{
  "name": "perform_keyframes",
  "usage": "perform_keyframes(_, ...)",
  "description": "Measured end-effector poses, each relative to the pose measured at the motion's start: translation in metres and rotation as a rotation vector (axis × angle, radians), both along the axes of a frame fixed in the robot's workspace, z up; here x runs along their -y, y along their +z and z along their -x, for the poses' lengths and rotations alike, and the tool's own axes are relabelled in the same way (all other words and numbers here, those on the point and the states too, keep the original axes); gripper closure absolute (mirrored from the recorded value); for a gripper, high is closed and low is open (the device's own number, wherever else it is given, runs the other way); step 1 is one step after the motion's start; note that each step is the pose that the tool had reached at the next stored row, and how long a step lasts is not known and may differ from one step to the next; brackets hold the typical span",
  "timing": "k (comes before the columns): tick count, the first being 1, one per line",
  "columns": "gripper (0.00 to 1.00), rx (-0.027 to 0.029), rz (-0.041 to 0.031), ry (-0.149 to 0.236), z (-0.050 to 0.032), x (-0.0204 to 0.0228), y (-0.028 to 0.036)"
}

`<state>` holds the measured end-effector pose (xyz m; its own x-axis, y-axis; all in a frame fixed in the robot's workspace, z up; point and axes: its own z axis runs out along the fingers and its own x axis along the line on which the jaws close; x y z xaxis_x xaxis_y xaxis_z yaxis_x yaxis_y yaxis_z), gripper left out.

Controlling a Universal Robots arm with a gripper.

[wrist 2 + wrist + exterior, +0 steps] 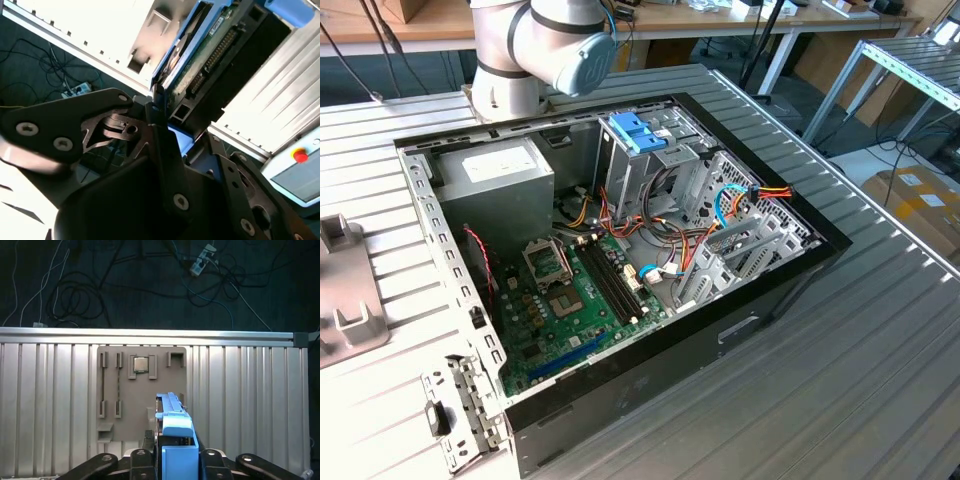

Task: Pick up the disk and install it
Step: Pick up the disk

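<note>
Fingers (pixel 141 460) pinch the disk (pixel 172 412) across its blue rails, which we judge keeps its circuit board (pixel 200 70) untouched. The gripper (pixel 175 460) holds it edge-on over a grey fixture plate (pixel 160 385) carrying a processor chip (pixel 140 364), on the ribbed table (pixel 250 390). In the exterior view we see the arm (pixel 545 45) at eleven o'clock of the open PC case (pixel 770 290), which lies open side up for access. Disk not installed yet.

The exterior view looks down at a slant from above onto the open computer case (pixel 650 390) on the ribbed table (pixel 860 380). The first wrist view faces straight down past the fingers (pixel 105 461) and disk (pixel 172 430) to the table and floor (pixel 125 280). The second wrist view sits close beside the fingers, tilted. Both wrist views share the disk, table and floor.
</note>
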<state>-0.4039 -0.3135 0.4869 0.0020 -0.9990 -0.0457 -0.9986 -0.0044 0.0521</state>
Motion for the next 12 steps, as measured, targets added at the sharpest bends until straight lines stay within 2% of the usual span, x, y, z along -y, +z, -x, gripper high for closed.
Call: perform_keyframes(12, 0.63, -0.0001, 0.0000, 0.000, -0.0148, 0.0017, 0.0000)
